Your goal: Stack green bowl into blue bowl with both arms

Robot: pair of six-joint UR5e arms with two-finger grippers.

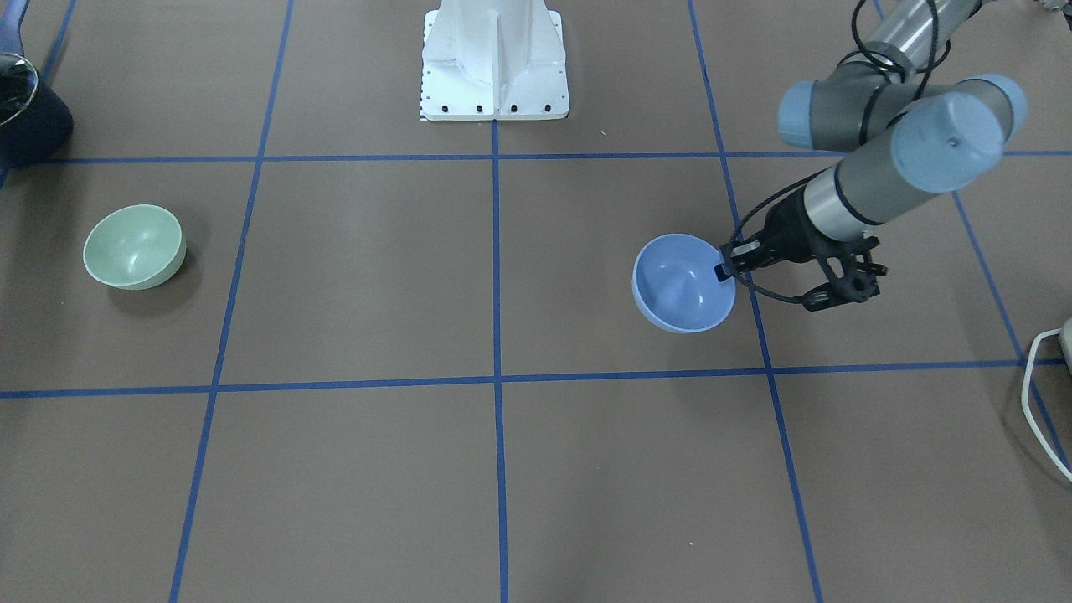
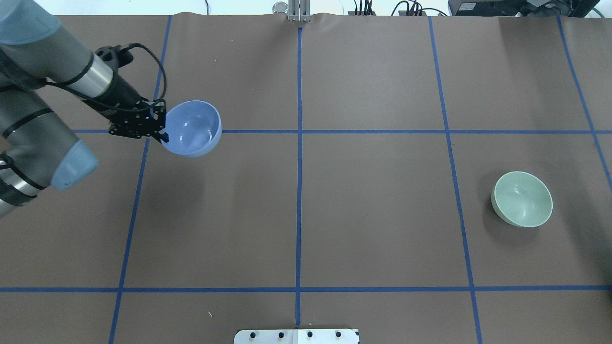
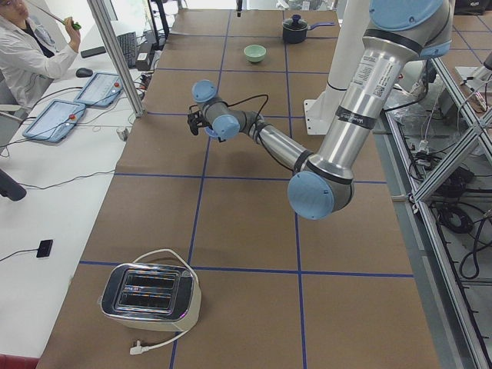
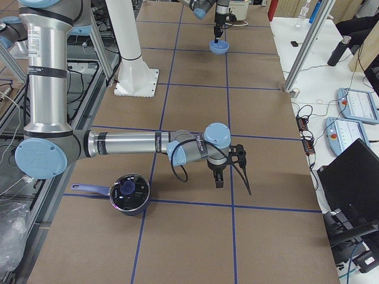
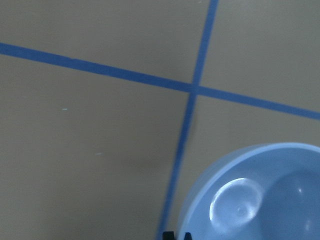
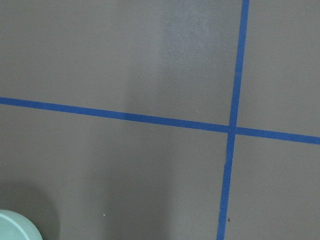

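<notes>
The blue bowl (image 2: 193, 128) hangs tilted from my left gripper (image 2: 162, 130), which is shut on its rim on the table's left side. The bowl seems to be off the table, with its shadow below it. It also shows in the front view (image 1: 682, 285), where the left gripper (image 1: 722, 270) pinches its edge, and in the left wrist view (image 5: 260, 195). The green bowl (image 2: 522, 198) stands upright on the table's right side, alone. Its edge shows in the right wrist view (image 6: 15, 227). My right gripper (image 4: 230, 174) shows in the right side view and at the top edge of the left side view, low over the table; I cannot tell if it is open.
A dark pot (image 4: 130, 192) with a blue handle stands near my right arm. A toaster (image 3: 150, 296) stands at the table's left end. The white pedestal base (image 1: 494, 67) is at the robot's side. Blue tape lines cross the brown table (image 2: 373, 215).
</notes>
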